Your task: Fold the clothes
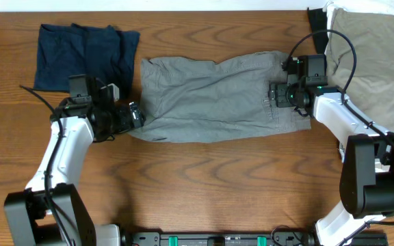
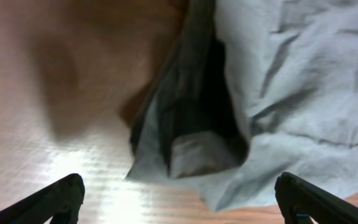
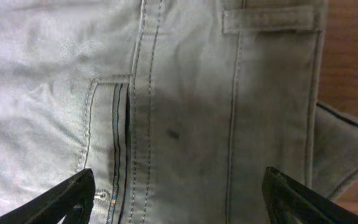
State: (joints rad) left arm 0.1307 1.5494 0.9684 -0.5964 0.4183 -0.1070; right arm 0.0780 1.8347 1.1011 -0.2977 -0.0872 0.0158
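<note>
Grey shorts (image 1: 211,98) lie spread flat across the table's middle. My left gripper (image 1: 135,116) is open at their left hem; the left wrist view shows the leg opening (image 2: 197,124) just ahead of the open fingers (image 2: 179,202), not touching. My right gripper (image 1: 277,95) is open over the waistband end; the right wrist view shows the stitched pocket and seam (image 3: 142,124) between the spread fingers (image 3: 179,196). Neither gripper holds cloth.
A folded dark navy garment (image 1: 85,55) lies at the back left. A beige garment (image 1: 371,58) on something white lies at the back right, with a dark strap (image 1: 317,31) beside it. Bare wood fills the front.
</note>
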